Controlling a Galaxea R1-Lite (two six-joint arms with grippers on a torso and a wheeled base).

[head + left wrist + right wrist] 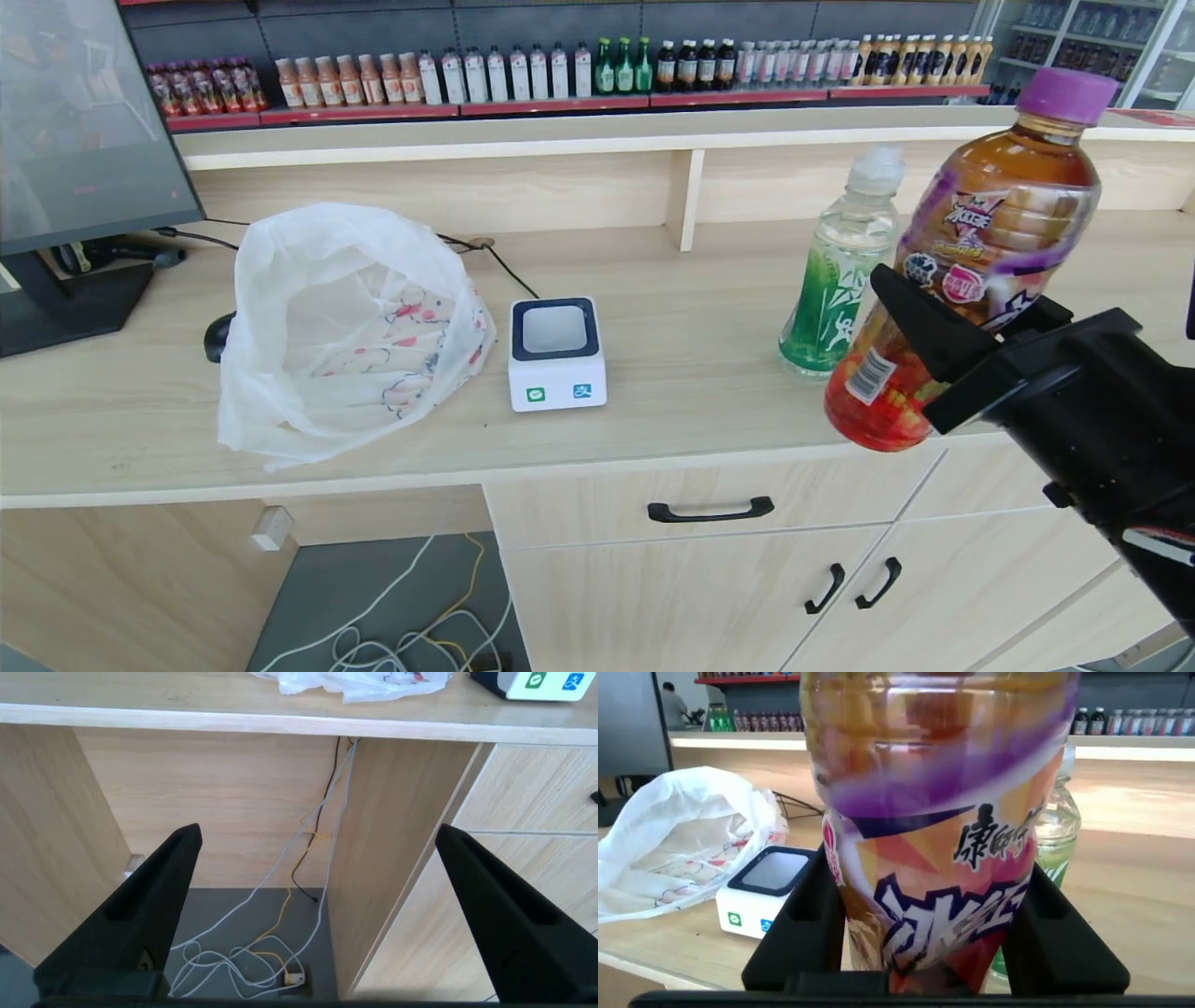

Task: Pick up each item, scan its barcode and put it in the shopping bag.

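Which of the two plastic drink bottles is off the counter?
The purple-capped amber tea bottle, held tilted in the right gripper. The clear green-labelled bottle with a white cap stands upright on the wooden counter.

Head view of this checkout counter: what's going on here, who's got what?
The right gripper is shut on a purple-capped tea bottle, holding it tilted above the counter with a barcode showing near its base. The white scanner sits on the counter beside the open shopping bag. A green bottle stands on the counter behind the held one. The left gripper is open, low in front of the counter, holding nothing.
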